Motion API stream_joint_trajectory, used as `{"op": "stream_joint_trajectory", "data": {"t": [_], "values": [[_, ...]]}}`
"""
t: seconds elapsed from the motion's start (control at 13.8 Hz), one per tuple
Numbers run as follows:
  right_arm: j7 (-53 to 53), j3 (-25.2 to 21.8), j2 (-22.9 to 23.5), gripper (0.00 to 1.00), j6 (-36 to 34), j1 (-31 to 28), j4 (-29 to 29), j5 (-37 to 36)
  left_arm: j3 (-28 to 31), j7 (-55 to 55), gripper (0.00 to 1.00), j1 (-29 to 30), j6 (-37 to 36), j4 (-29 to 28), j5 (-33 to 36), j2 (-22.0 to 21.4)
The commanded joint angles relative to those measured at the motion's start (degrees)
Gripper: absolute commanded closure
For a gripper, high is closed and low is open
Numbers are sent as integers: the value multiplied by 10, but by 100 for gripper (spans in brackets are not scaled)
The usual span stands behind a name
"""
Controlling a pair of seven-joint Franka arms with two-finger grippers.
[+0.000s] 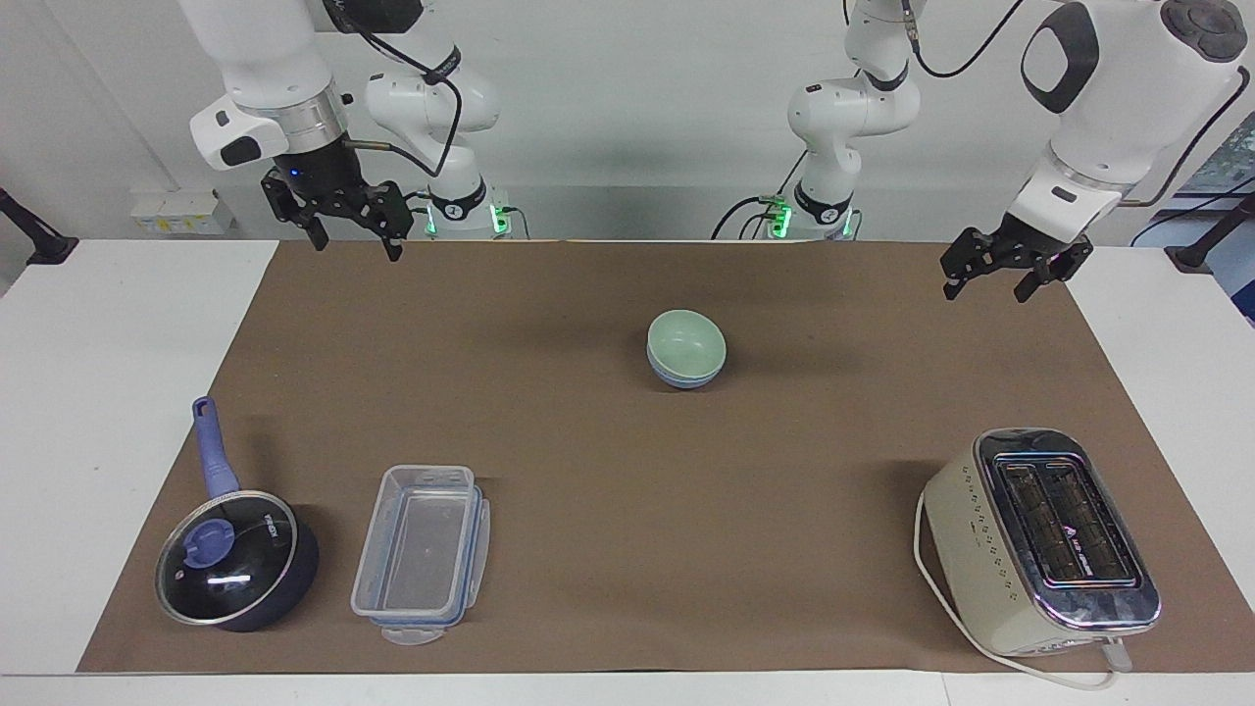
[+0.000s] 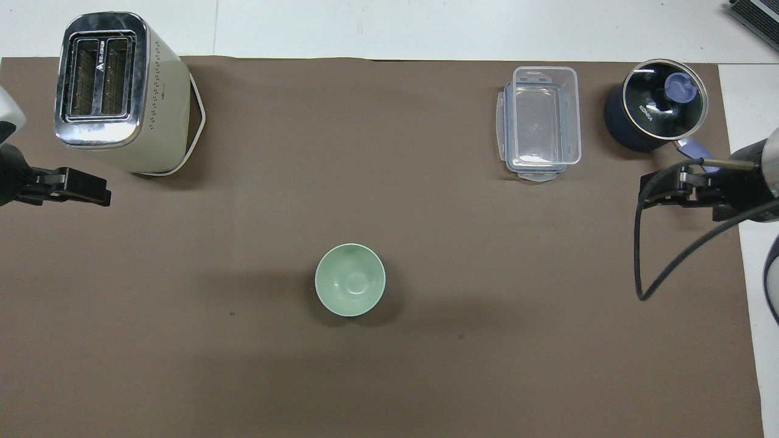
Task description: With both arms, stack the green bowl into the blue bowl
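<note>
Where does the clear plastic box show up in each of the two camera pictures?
Facing view: the clear plastic box sits low in the picture, beside the dark blue saucepan.
Overhead view: the box sits high in the picture.
Shared landmark: the saucepan, right beside it in both.
</note>
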Motion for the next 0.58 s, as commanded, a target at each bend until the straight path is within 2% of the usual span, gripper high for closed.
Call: {"op": "stream_joint_trajectory", "data": {"t": [0.0,0.51], "values": [[-23,4,-21,0,10,-16,-28,13,-3,3,0,4,-13,7,11,-2],[-21,4,-20,0,10,-17,-27,13,-3,3,0,4,-13,7,11,-2]]}}
